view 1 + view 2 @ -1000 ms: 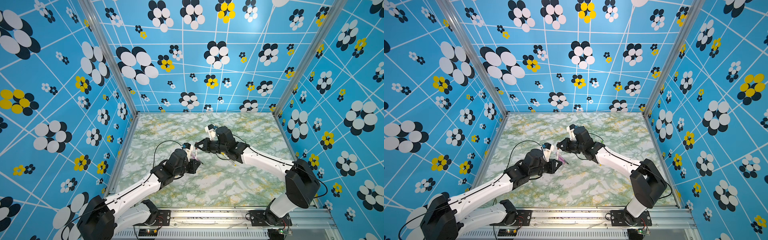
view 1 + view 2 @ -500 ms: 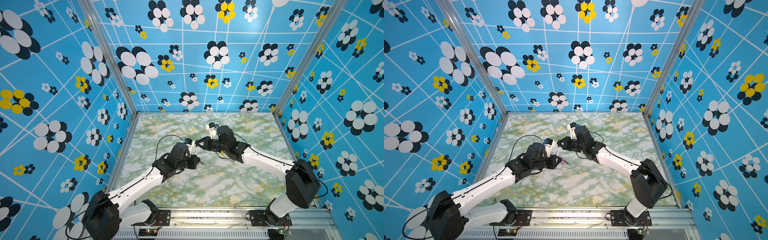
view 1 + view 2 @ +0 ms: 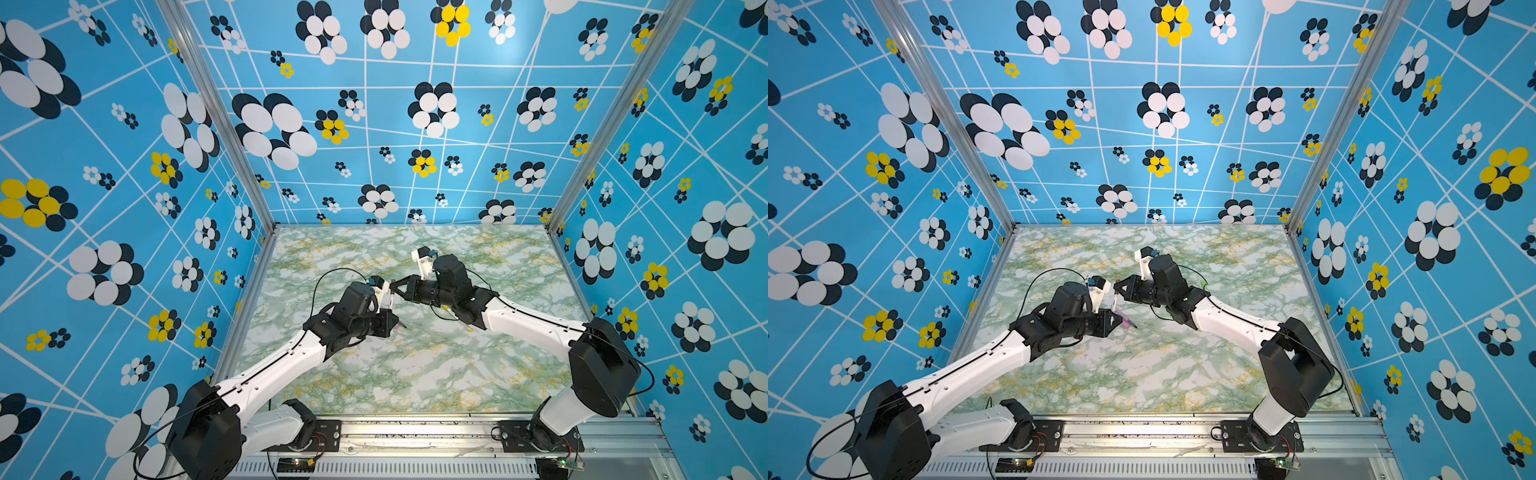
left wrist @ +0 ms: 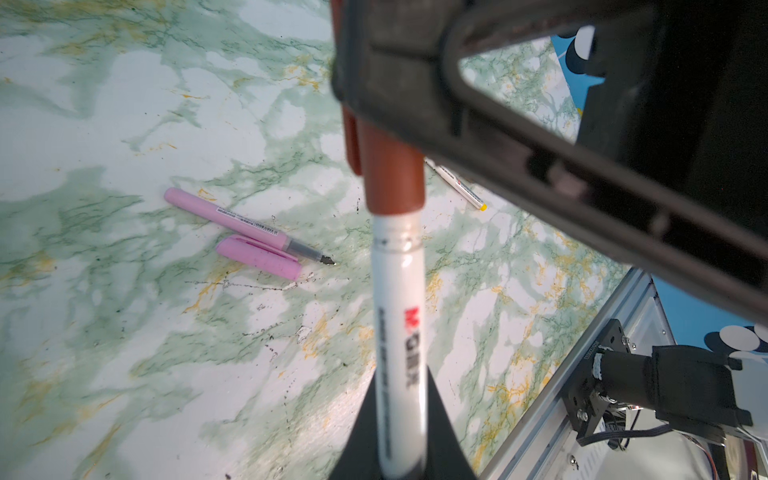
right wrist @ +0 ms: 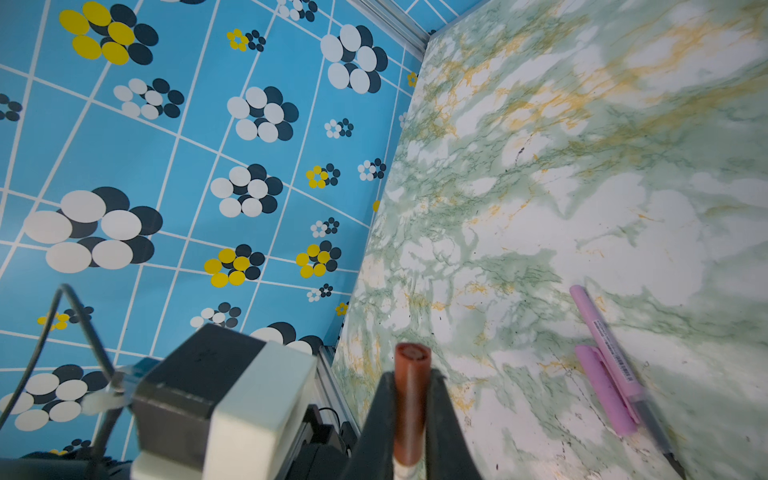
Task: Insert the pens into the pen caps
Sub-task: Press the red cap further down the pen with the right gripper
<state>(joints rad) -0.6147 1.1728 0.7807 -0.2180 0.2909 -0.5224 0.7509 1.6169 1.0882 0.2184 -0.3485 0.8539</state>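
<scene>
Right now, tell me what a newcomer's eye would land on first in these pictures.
The two arms meet over mid-table: the left gripper clamps a white pen while the right gripper clamps the brown cap sitting over its end. Close by, a pink pen and pink cap lie side by side on the green-marbled table. All round stand loud blue walls with white, black and yellow flowers.

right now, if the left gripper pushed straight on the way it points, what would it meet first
The left gripper would likely meet the table top; depth unclear.
</scene>
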